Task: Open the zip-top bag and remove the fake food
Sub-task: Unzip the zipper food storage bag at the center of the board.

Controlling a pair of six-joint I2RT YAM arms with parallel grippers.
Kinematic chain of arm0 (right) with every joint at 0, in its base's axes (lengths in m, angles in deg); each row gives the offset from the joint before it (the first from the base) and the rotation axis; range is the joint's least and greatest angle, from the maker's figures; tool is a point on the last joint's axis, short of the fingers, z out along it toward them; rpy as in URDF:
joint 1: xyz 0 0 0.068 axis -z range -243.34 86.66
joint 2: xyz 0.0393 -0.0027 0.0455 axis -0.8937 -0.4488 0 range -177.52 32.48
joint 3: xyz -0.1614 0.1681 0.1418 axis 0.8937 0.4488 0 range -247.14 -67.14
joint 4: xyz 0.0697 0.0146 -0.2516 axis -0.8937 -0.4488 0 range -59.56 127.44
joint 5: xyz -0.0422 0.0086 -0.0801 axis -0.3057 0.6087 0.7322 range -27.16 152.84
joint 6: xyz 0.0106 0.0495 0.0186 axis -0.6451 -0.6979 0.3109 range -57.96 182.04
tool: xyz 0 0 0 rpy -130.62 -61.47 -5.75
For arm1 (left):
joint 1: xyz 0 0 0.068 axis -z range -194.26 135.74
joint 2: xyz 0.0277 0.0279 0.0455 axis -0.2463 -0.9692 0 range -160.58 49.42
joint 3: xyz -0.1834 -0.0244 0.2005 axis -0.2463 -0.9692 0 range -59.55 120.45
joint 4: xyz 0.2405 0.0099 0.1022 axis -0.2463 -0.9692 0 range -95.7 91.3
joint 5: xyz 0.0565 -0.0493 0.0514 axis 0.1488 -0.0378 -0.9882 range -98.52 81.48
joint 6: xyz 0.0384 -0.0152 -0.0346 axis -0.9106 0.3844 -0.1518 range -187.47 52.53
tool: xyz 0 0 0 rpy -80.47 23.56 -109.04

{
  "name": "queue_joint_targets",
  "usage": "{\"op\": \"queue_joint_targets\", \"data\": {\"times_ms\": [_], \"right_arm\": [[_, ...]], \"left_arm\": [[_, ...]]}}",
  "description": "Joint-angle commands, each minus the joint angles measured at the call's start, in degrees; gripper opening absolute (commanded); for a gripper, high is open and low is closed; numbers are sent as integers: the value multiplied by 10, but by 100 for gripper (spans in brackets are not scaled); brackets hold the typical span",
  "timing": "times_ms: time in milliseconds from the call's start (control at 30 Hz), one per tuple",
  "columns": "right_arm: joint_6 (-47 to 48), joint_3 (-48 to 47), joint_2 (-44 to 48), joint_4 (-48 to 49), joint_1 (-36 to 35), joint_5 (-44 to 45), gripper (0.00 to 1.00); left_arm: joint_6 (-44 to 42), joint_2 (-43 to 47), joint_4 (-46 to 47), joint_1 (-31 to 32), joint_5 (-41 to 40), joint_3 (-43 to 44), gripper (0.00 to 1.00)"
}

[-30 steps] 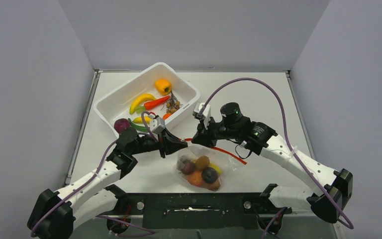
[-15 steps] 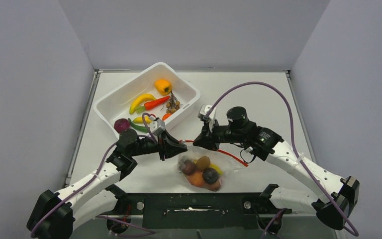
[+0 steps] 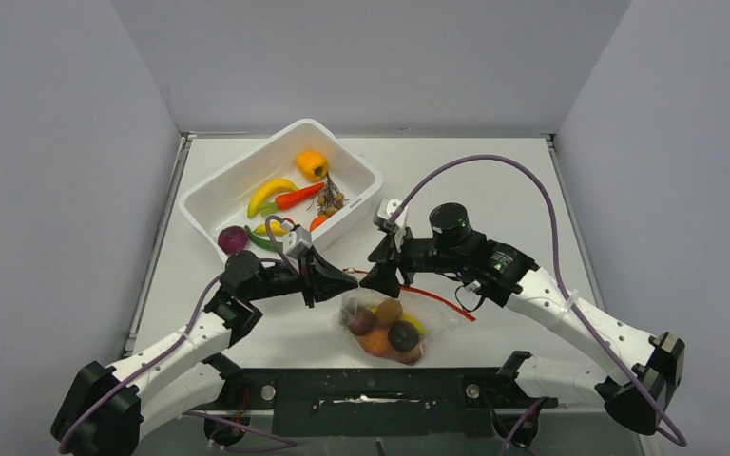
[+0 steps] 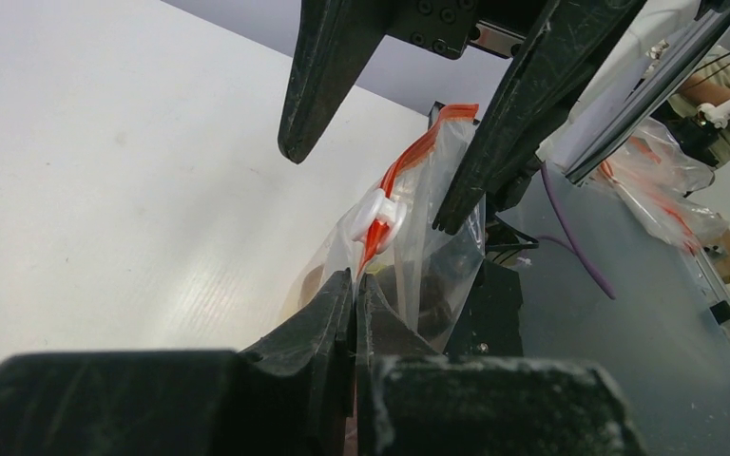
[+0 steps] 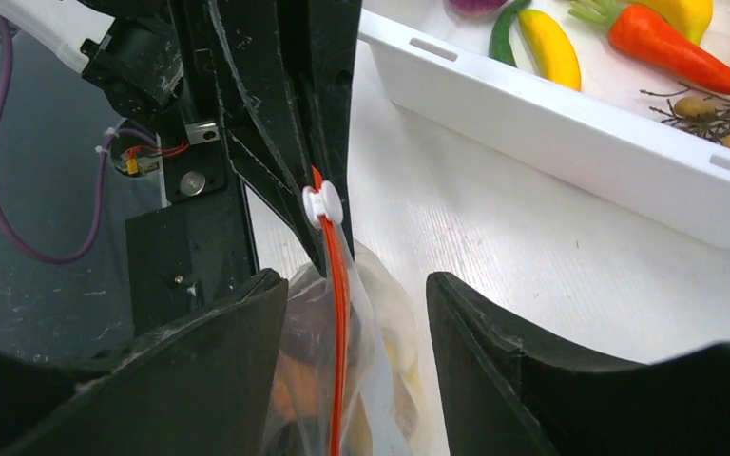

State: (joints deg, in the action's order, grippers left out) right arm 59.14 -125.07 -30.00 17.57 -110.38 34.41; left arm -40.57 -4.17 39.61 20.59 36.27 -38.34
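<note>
The left gripper (image 4: 354, 293) has its black fingers pressed flat together on the top edge of the zip-top bag (image 4: 418, 258). It pinches the film at the red-orange zip strip (image 5: 339, 313), right beside the white plastic slider (image 5: 323, 205). That hold looks meant to anchor the bag's end and keep the seal lifted and taut above the table (image 5: 494, 237). Facing it, the right gripper (image 5: 355, 290) stands spread, one tapered finger on either side of the strip without clamping it. It seems lined up to take the slider or the strip next to it and draw along the seal. The bag hangs below both grippers as thin, crinkled, see-through film that creases around its load, and it looks slippery and likely to bunch unless kept under tension. Inside it, down on the table near the front edge between the two arms, lies the fake food (image 3: 387, 328): smooth, glossy, rounded pieces in dark purple, orange, brown and yellow, packed against one another. Beyond the grippers sits a white hard-walled tub (image 5: 570, 123) holding more toy produce (image 5: 670, 38).
</note>
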Motion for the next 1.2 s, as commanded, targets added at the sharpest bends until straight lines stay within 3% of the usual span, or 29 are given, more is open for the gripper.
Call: {"op": "queue_joint_targets", "data": {"times_ms": [0,267,467,633,933,1067,1167], "right_arm": [[34,-41,-19,37,-18,10,59],[54,-55,-44,48,-34,25,62],[50,-51,-41,74,-38,31,56],[45,-44,-44,94,-40,27,46],[42,-29,-42,94,-45,24,14],[42,-15,-27,99,-45,29,7],[37,-5,-19,106,-45,30,2]], "left_arm": [[8,9,41,3,-4,12,0],[5,8,23,4,-5,17,0],[2,7,16,3,-7,19,0],[0,5,13,4,-8,21,0],[-8,10,-5,4,-14,23,0],[-16,13,-16,4,-26,25,4],[-6,-1,25,4,-23,27,5]]}}
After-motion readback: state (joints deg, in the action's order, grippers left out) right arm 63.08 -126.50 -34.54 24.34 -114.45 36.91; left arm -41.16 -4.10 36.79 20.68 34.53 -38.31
